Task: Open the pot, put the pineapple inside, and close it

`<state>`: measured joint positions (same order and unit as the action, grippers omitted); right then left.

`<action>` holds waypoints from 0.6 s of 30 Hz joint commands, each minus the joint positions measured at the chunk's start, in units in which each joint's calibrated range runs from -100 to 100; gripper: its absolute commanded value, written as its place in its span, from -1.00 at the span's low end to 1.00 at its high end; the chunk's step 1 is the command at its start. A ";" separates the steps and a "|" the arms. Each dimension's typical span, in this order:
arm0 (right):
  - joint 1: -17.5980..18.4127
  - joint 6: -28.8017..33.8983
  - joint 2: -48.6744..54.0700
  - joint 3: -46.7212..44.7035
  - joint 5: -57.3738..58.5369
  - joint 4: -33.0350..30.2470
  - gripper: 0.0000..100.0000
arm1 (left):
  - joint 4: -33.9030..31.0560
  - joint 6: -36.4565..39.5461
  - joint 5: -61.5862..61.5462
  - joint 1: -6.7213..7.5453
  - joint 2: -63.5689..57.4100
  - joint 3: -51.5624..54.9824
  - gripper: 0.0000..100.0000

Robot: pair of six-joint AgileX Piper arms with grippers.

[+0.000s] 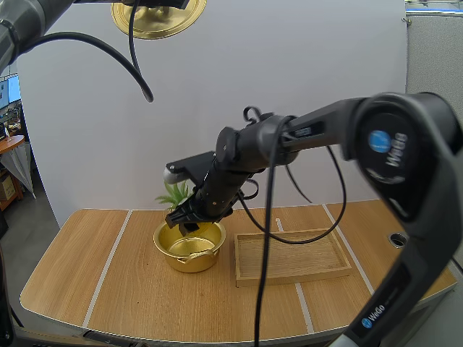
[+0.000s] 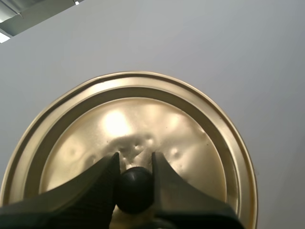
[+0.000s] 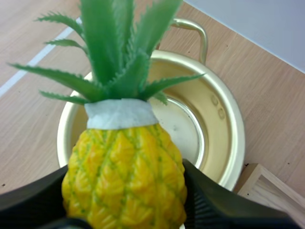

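On the table (image 1: 87,267), the pot (image 1: 189,247) is open. Its lid (image 2: 143,119) is pinched high by the left gripper (image 2: 135,164), so the pineapple (image 3: 121,157) squeezed in the right gripper (image 3: 125,181) can go in.

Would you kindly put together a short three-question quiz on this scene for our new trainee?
1. True or false: the lid sits on the pot.
2. What does the right pincer hold above the pot? A) a bunch of grapes B) a pineapple C) a pack of wet wipes
3. Fill in: in the high view, the wooden tray lies on the table to the ___ of the pot.

Key
1. False: the left pincer holds the lid by its knob, high above the table.
2. B
3. right
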<state>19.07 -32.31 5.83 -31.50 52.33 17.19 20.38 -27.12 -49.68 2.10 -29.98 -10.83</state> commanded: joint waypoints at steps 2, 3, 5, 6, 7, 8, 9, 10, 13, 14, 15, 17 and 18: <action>0.07 -0.15 -3.03 2.04 -0.20 -0.30 -1.00 | 0.02 0.56 2.03 0.08 -0.32 -0.51 -1.00; 0.07 -0.15 -3.54 2.04 -0.20 -0.30 -1.00 | 0.02 0.56 2.03 0.08 -0.32 -0.51 -1.00; 0.07 -0.15 -4.77 2.17 -0.20 -0.30 -1.00 | 0.02 0.56 2.03 0.08 -0.32 -0.51 -1.00; 0.07 -0.15 -5.36 2.23 -0.20 -0.30 -1.00 | 0.02 0.56 2.03 0.08 -0.32 -0.51 -1.00; 0.07 -0.15 -5.97 2.35 -0.20 -0.30 -1.00 | 0.02 0.56 2.03 0.08 -0.32 -0.51 -1.00; 0.07 -0.15 -6.64 2.35 -0.20 -0.48 -1.00 | 0.02 0.56 2.03 0.08 -0.32 -0.51 -1.00; 0.07 -0.15 -7.17 2.35 -0.61 -0.61 -1.00 | 0.02 0.56 2.03 0.08 -0.32 -0.51 -1.00; 0.07 -0.15 -7.88 2.35 -0.86 -0.90 -1.00 | 0.02 0.56 2.03 0.08 -0.32 -0.51 -1.00; 0.07 -0.15 -9.43 2.35 -1.26 -1.80 -1.00 | 0.02 0.56 2.03 0.08 -0.32 -0.51 -1.00; 0.07 -0.15 -9.85 2.35 -1.47 -1.96 -1.00 | 0.02 0.56 2.03 0.08 -0.32 -0.51 -1.00; 0.07 -0.15 -10.29 2.35 -1.47 -1.95 -1.00 | 0.02 0.56 2.03 0.08 -0.32 -0.51 -1.00; 0.07 -0.15 -11.20 2.35 -1.70 -1.99 -1.00 | 0.02 0.56 2.03 0.08 -0.32 -0.51 -1.00; 0.07 -0.15 -11.68 2.35 -1.89 -1.99 -1.00 | 0.02 0.56 2.03 0.08 -0.32 -0.51 -1.00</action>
<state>19.07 -32.31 -5.13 -29.47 51.18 15.71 20.38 -27.12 -49.68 2.10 -29.98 -10.83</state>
